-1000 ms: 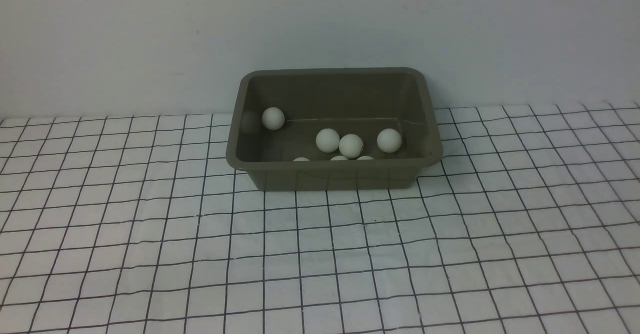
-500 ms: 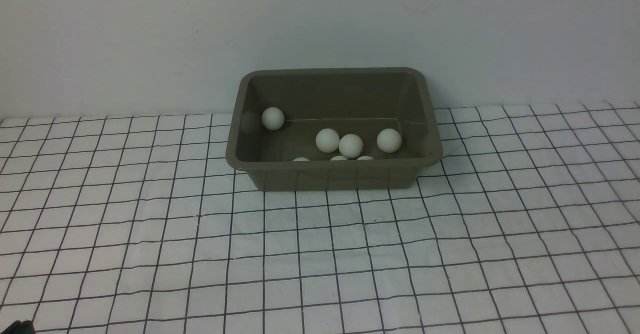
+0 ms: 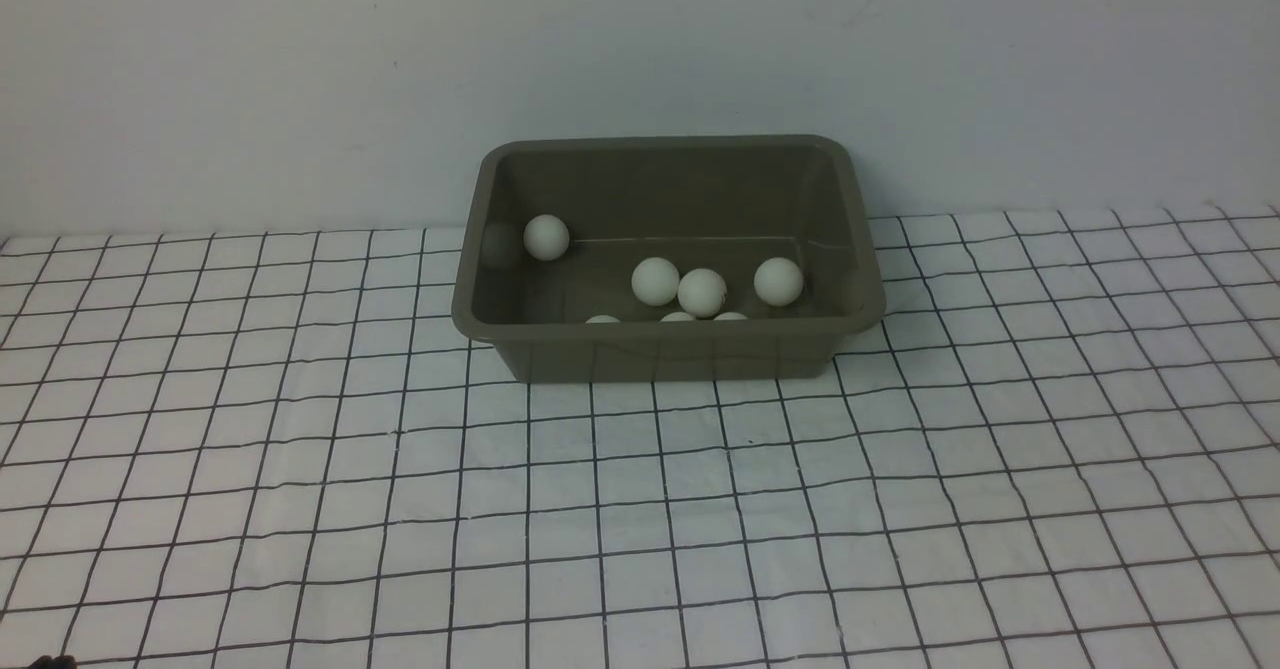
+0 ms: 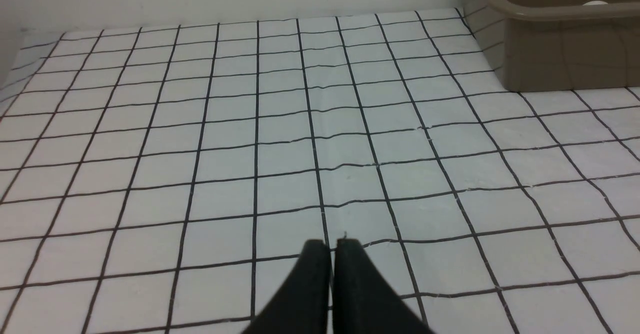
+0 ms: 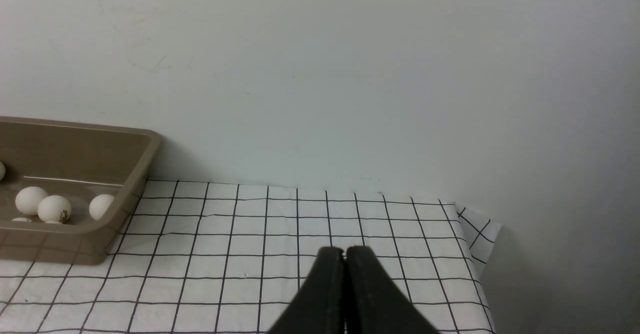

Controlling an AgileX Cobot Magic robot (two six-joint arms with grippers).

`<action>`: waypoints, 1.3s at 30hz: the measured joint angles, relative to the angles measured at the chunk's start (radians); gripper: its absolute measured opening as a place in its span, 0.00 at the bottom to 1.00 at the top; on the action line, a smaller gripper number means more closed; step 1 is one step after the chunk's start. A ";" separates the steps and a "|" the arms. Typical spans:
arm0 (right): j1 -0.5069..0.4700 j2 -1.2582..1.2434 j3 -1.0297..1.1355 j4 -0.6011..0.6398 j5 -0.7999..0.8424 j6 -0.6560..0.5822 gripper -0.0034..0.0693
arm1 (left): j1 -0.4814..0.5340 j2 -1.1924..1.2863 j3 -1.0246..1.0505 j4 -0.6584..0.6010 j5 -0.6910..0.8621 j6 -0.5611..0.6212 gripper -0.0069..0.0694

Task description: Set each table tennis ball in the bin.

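Checked cloth (image 3: 300, 509) under bin (image 3: 660, 354), long axis left-right; balls (image 3: 655, 281) inside; both tools closed, empty.

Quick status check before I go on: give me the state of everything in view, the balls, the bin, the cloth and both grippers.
table tennis balls: seven visible, all inside the bin, three half hidden by its near wall
bin: upright on the cloth, against the wall
checked cloth: spread flat, no ball seen on it
left gripper: jaws shut, holding nothing
right gripper: jaws shut, holding nothing
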 joint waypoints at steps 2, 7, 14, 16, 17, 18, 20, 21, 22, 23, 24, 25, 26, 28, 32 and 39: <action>0.000 0.000 0.000 0.000 0.000 0.000 0.02 | 0.000 0.000 0.000 -0.001 0.000 0.000 0.09; 0.000 0.000 0.000 0.001 0.000 0.014 0.02 | 0.000 0.000 0.000 -0.001 0.000 0.000 0.09; 0.000 0.000 0.001 0.084 -0.047 0.150 0.02 | 0.000 0.000 0.000 -0.001 0.000 0.000 0.09; 0.000 0.000 0.013 0.104 -0.105 0.188 0.02 | 0.000 0.000 0.000 -0.001 0.000 0.000 0.09; 0.000 0.000 0.021 0.112 -0.137 0.202 0.02 | 0.000 0.000 0.000 -0.001 0.000 0.000 0.09; 0.000 0.000 0.031 0.117 -0.184 0.212 0.02 | 0.000 0.000 0.000 -0.001 0.000 0.000 0.09; 0.000 0.000 0.059 0.125 -0.259 0.231 0.02 | 0.000 0.000 0.000 -0.001 0.000 0.000 0.09; 0.000 0.000 0.073 0.127 -0.298 0.236 0.02 | 0.000 0.000 0.000 -0.001 0.000 0.000 0.09; 0.000 0.000 0.089 0.128 -0.338 0.241 0.02 | 0.000 0.000 0.000 -0.001 0.000 0.000 0.09; 0.000 0.000 0.112 0.128 -0.393 0.245 0.02 | 0.000 0.000 0.000 -0.001 0.000 0.000 0.09; 0.000 0.000 0.124 0.128 -0.420 0.247 0.02 | 0.000 0.000 0.000 -0.001 0.000 0.000 0.09; 0.000 0.000 0.143 0.128 -0.460 0.248 0.02 | 0.000 0.000 0.000 -0.001 0.000 0.000 0.09; -0.002 0.000 0.169 0.128 -0.513 0.248 0.02 | 0.000 0.000 0.000 -0.001 0.000 0.000 0.09; -0.021 0.000 0.212 0.128 -0.611 0.249 0.02 | 0.000 0.000 0.000 -0.001 0.000 0.000 0.09; -0.121 0.001 0.337 0.128 -0.847 0.261 0.02 | 0.000 0.000 0.000 -0.001 0.000 0.000 0.09; -0.474 0.001 0.611 0.113 -1.254 0.385 0.02 | 0.000 0.000 0.000 -0.001 0.000 0.000 0.09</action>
